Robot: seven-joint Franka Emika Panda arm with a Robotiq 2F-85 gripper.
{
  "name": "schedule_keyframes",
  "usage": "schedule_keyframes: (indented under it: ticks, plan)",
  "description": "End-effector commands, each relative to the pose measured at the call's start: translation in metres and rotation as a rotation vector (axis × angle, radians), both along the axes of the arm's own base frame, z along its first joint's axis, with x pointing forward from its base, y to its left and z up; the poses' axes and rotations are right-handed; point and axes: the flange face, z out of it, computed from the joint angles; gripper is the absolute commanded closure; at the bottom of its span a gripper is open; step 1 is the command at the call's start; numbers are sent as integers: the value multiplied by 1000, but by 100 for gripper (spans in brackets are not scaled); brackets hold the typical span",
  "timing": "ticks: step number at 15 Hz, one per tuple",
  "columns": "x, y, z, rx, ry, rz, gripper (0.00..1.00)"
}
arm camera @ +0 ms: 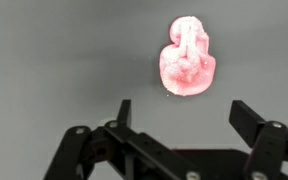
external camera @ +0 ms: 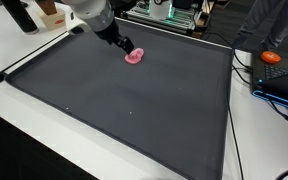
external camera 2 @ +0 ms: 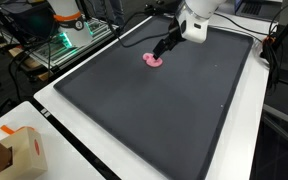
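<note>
Toward the far edge of the dark mat (external camera: 134, 115), a small pink lump (external camera: 135, 57) lies flat on the surface, and both exterior views show it. The mat covers most of a white desk (external camera: 24, 135). In an exterior view, the lump sits at about twelve o'clock from the mat's middle, near the far border but not touching it.

The hand (external camera: 124, 46) hangs at the end of the white arm, just above and beside the lump. It is slanted down toward the lump from about ten o'clock. In an exterior view from the opposite side, the hand (external camera 2: 162, 50) comes in from about two o'clock of the lump (external camera 2: 153, 61).

The wrist view shows the hand (arm camera: 182, 108) spread wide and holding nothing. One of its dark fingers (arm camera: 124, 112) is at nine o'clock and its mate at three o'clock, with bare mat between them. The lump (arm camera: 188, 57) lies at twelve o'clock from the fingertips, just beyond them and clear of both. It is rounded, grainy and narrower at its far end.

Off the mat, an orange object (external camera: 271, 57) rests at three o'clock among cables. A cardboard box (external camera 2: 14, 150) stands on the desk at seven o'clock.
</note>
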Motion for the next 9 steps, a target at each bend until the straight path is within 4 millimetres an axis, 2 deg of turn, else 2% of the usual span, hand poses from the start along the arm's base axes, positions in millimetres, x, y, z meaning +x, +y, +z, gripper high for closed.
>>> schedule_keyframes:
  ticks: [1,4,9]
  plan:
    - [-21,-32,11,19,-67,-187,0]
    - [-39,-57,18,29,-119,-333,0]
    - [-77,-84,17,56,-162,-581,0]
